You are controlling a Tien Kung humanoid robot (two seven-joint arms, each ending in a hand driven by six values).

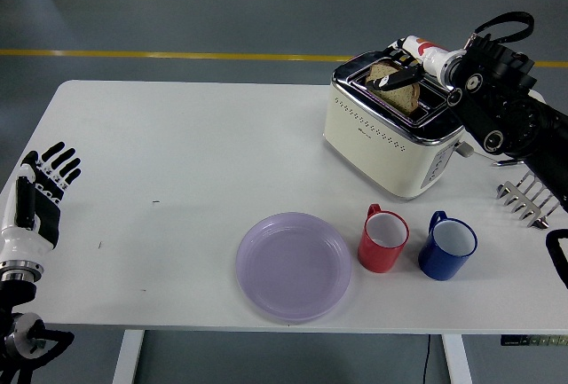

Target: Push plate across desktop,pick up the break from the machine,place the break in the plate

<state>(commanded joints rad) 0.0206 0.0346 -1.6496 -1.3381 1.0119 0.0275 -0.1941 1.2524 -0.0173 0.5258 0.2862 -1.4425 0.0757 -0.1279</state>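
Observation:
A slice of bread (401,93) stands in the slot of a cream and chrome toaster (382,140) at the back right of the white table. My right hand (397,63) reaches in from the right to the top of the slice. Its black thumb lies across the slice's front face and the other fingers are behind it, still spread. The slice sticks well up out of the slot. A lilac plate (293,265) lies empty near the front edge, in the middle. My left hand (43,187) rests at the table's left edge with its fingers spread, holding nothing.
A red mug (383,239) and a blue mug (448,246) stand side by side just right of the plate, in front of the toaster. A metal toast rack (531,198) sits at the far right, partly behind my right arm.

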